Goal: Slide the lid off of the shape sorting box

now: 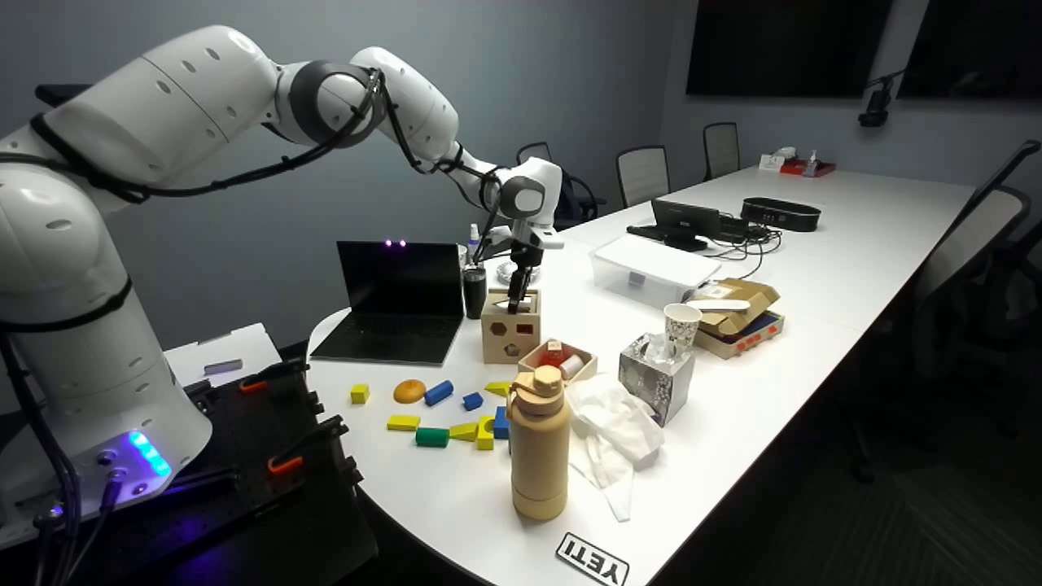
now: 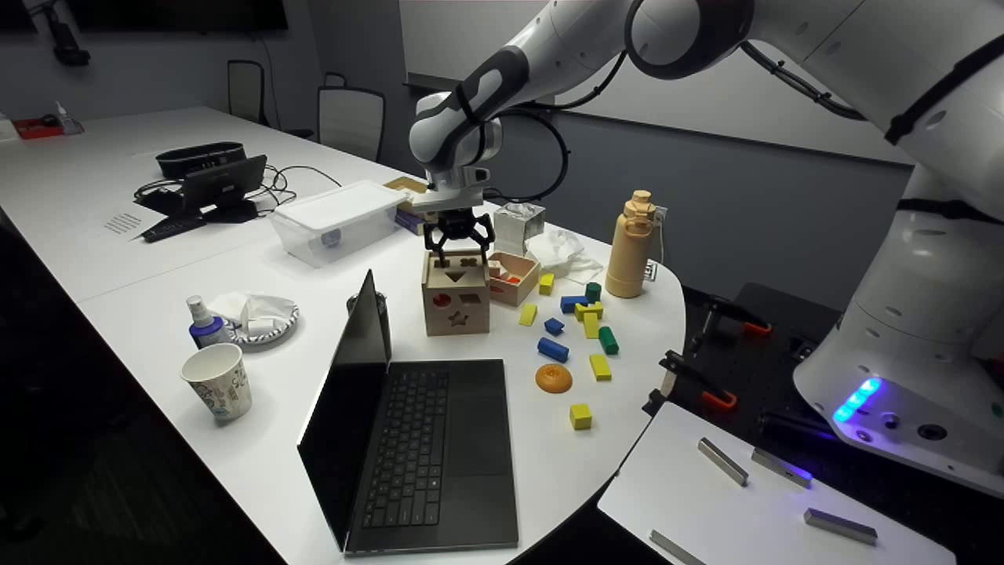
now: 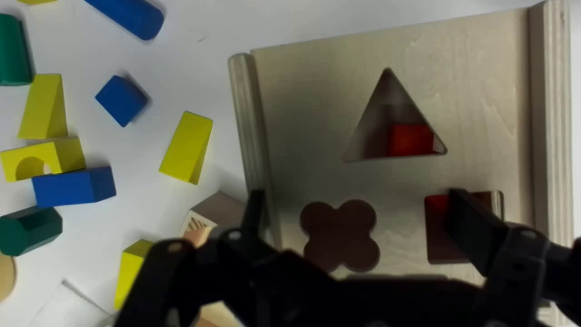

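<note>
- White table (image 1: 814,277): bears the whole layout. Work is gathered at its rounded end, presumably to keep it within reach.
- Robot arm (image 1: 411,102): stretched over that end, wrist pointing down above the toy. My reading: overhead access suits a panel caught by its holes or edges.
- Laptop (image 2: 431,455): open, near the toy. Probably just parked; the raised screen could hamper a sideways move.
- Shape sorting box (image 2: 455,306): pale wooden cube, upright on the table. Two side rails (image 3: 549,122) flank its top; I take them as guides for the sliding panel.
- Open wooden tray (image 2: 527,287): just beside the box, pieces inside; it may crowd that flank.
- Gripper (image 2: 463,257): jaws spread well apart, apparently grasping nothing. Wrist view: one fingertip (image 3: 472,227) is over or in the rectangular hole, the other overlaps the opposite rail. Contact: cannot tell. Likely purpose: hook the panel and push or draw it.
- Lid (image 3: 395,179): flat, pale, with triangular, four-lobed and rectangular cut-outs. It lies between the rails on top of the box, so I judge the slide not yet done.
- Loose blocks (image 2: 553,350): scattered near the box, perhaps its sorting shapes.
- Red patch (image 3: 411,140): visible through the triangle; block or inner wall, unclear.
</note>
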Tool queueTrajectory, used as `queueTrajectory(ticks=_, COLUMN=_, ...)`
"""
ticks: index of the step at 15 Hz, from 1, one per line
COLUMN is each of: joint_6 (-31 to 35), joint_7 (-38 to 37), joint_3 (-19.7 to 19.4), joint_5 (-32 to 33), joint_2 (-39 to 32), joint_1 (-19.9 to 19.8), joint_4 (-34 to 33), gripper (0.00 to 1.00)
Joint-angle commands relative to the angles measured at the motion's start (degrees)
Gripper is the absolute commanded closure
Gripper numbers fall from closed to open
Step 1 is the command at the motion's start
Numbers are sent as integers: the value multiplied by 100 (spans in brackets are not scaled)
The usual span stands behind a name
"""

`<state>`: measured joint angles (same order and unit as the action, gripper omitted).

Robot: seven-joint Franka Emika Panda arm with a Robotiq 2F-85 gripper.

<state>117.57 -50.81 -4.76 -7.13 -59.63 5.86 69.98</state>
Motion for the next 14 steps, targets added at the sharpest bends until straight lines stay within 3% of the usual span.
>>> queueTrajectory(ticks=1, joint_6=-298, joint_7=-224, joint_3=-12, joint_5=34, joint_2=-282, joint_1=55, joint_4=-451, gripper=0)
queueTrajectory(ticks=14, joint_6=-1400, joint_7=137, joint_3=477, joint_5=-405, joint_2=-455, joint_1=-164, joint_4=-829, gripper=0)
